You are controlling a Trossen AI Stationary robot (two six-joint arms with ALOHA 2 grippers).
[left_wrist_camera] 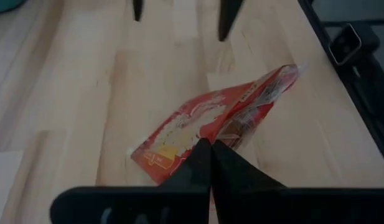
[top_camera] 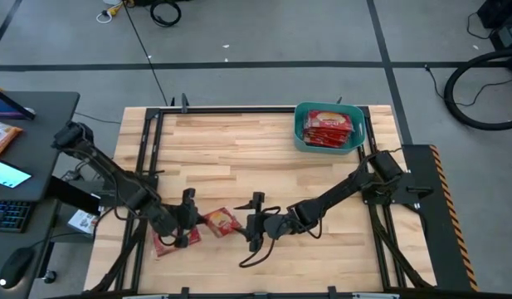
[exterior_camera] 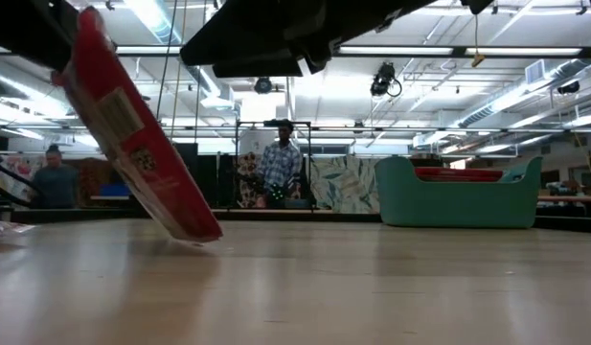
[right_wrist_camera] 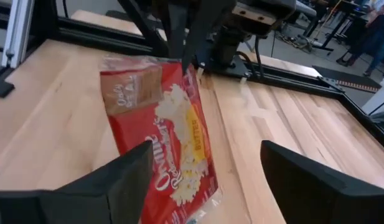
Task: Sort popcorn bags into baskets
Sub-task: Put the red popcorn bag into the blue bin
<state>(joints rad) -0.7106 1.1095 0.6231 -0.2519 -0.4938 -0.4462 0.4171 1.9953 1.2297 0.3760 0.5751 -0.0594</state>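
High view: left gripper (top_camera: 190,218) clamped on a popcorn bag (top_camera: 221,222) held tilted near the table's front edge; right gripper (top_camera: 256,220) spread wide just beside it. Step: apparent handover. Next: right closes, left releases, carry to teal basket (top_camera: 301,133).

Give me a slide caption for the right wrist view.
Left tool holds a red popcorn bag upright between the right tool's open fingers.

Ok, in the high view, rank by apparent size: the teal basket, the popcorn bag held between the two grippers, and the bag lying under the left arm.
1. Teal basket, clearly largest.
2. The bag under the left arm, even though the arm covers part of it.
3. The held popcorn bag.
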